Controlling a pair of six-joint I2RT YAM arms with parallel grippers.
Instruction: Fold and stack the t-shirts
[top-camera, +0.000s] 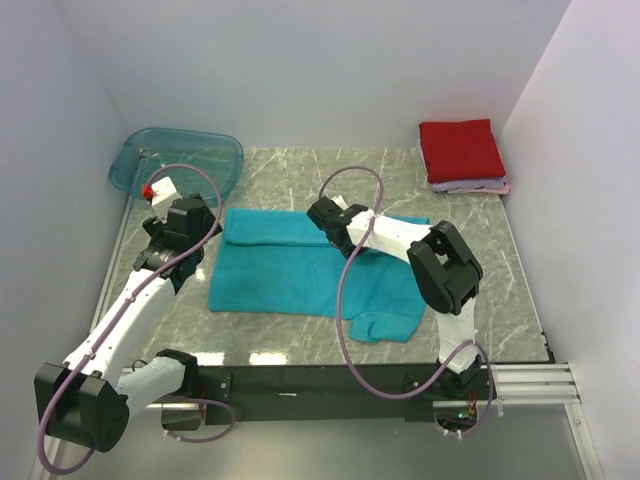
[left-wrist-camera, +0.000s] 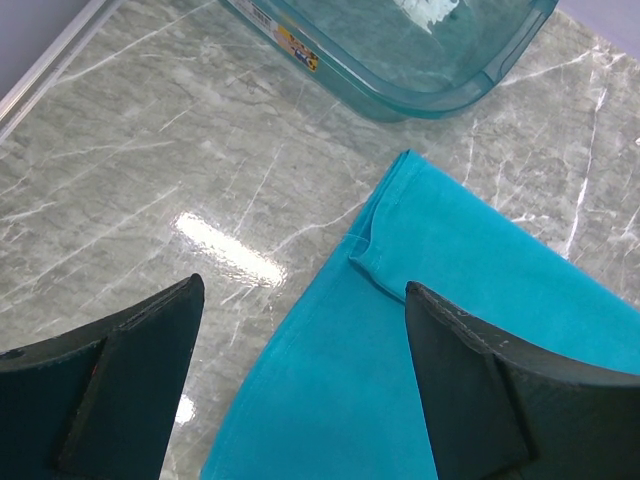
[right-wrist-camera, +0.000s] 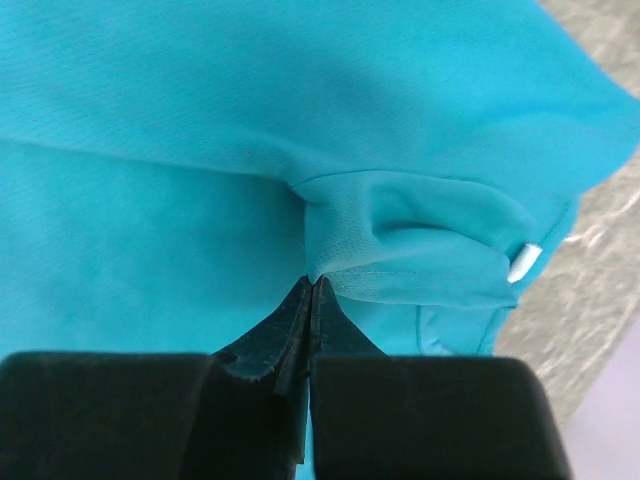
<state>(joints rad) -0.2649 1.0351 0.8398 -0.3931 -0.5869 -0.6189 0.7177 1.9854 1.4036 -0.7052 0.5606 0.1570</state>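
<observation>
The teal t-shirt (top-camera: 290, 270) lies spread on the marble table, its top part folded over into a band and one sleeve hanging toward the near right. My left gripper (top-camera: 200, 232) is open high above the table by the shirt's left edge; in the left wrist view (left-wrist-camera: 300, 290) the jaws stand wide apart over the shirt's edge (left-wrist-camera: 450, 300). My right gripper (top-camera: 320, 213) is shut on a pinch of the teal cloth (right-wrist-camera: 200, 150) at the top fold, its tips (right-wrist-camera: 313, 282) pressed together. A folded red t-shirt (top-camera: 460, 148) lies on a pale lilac one (top-camera: 470, 185) at the far right.
A see-through teal plastic tub (top-camera: 175, 160) stands at the far left corner, close to my left gripper; it also shows in the left wrist view (left-wrist-camera: 400, 50). White walls close in three sides. A small white tag (right-wrist-camera: 523, 262) sticks out of the shirt.
</observation>
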